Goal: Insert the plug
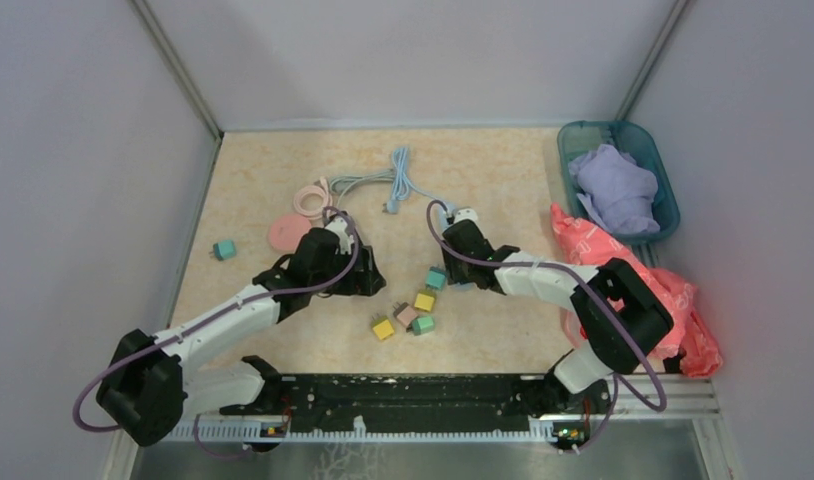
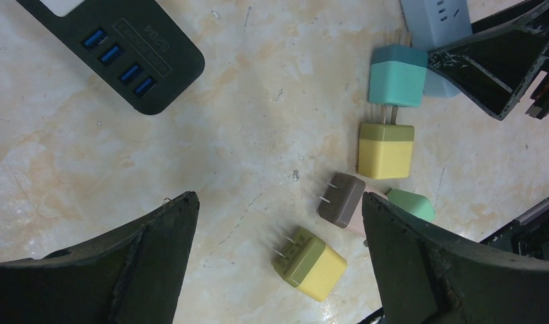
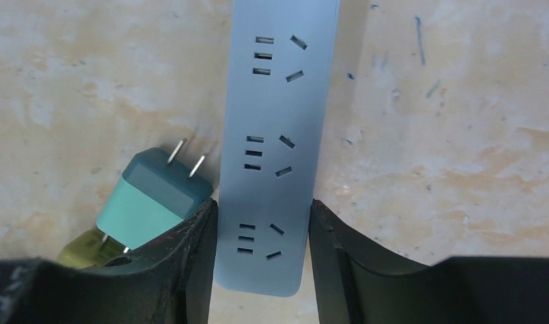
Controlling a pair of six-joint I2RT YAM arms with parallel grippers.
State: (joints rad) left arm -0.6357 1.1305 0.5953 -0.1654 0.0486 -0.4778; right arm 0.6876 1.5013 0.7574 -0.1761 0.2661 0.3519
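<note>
Right tool (image 3: 262, 209) clamps the strip (image 3: 278, 101); visible sockets (image 3: 265, 152) all vacant. Left tool (image 2: 280, 199) wide open, empty, above loose plugs (image 2: 385, 150) on the bench (image 2: 258, 101). Insertion outstanding.

Inspector A: Finds the table (image 2: 245, 135) smooth, beige stone pattern, faintly scuffed; the power strip (image 3: 275, 135) matt pale-blue plastic.
Inspector B: Notes the teal plug (image 3: 157, 202) matt plastic, prongs bright metal; the left gripper (image 2: 280, 199) fingers (image 2: 123, 270) black plastic, scratched; the cloth (image 1: 613, 185) lilac fabric.
</note>
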